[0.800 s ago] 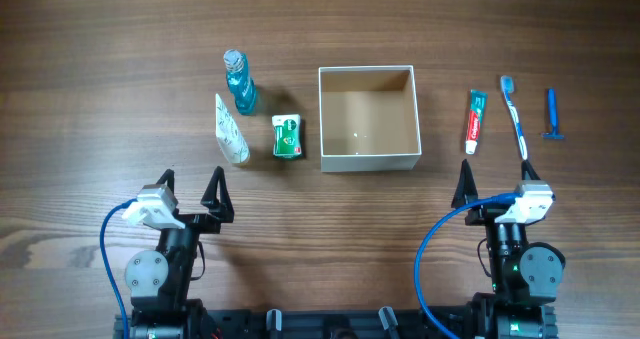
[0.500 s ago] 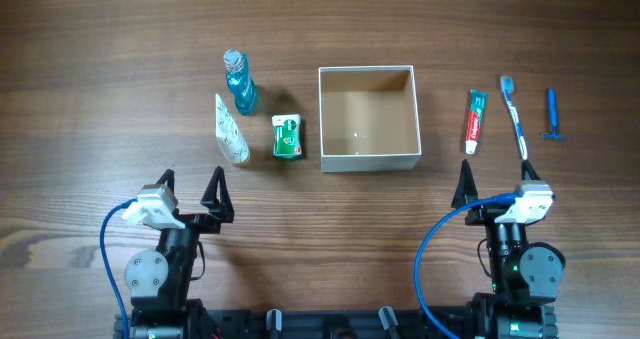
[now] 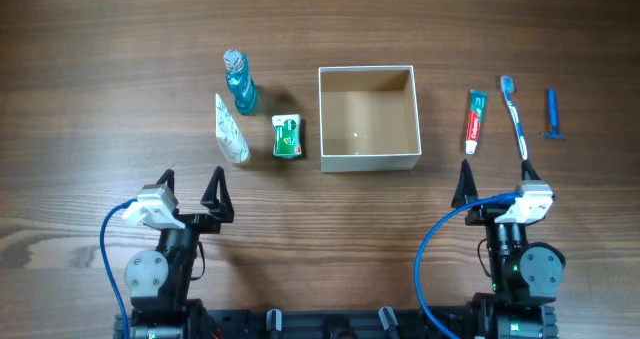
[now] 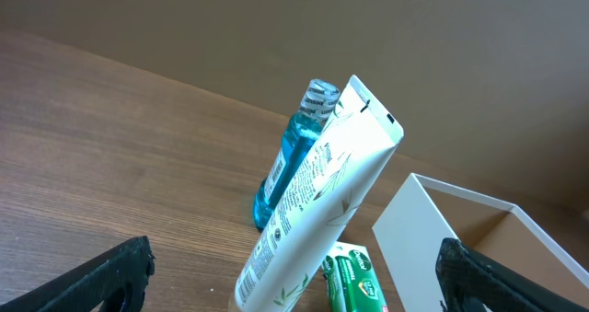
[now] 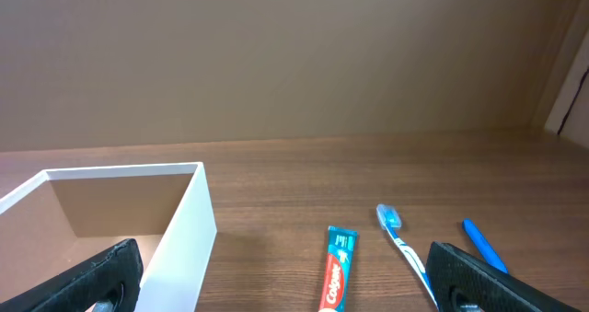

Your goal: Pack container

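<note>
The container (image 3: 330, 119), a square white-walled box with a tan inside, stands open and empty at the table's middle; it also shows in the left wrist view (image 4: 433, 229) and the right wrist view (image 5: 189, 229). Left of it lie a green soap box (image 3: 288, 137), a white tube (image 3: 231, 130) and a blue bottle (image 3: 239, 82). Right of it lie a toothpaste tube (image 3: 473, 121), a toothbrush (image 3: 514, 114) and a blue razor (image 3: 551, 114). My left gripper (image 3: 191, 190) is open and empty in front of the white tube. My right gripper (image 3: 495, 182) is open and empty in front of the toothpaste.
Both arm bases sit at the table's front edge, with blue cables (image 3: 112, 249) looping beside them. The wooden table (image 3: 100, 39) stretches behind the items.
</note>
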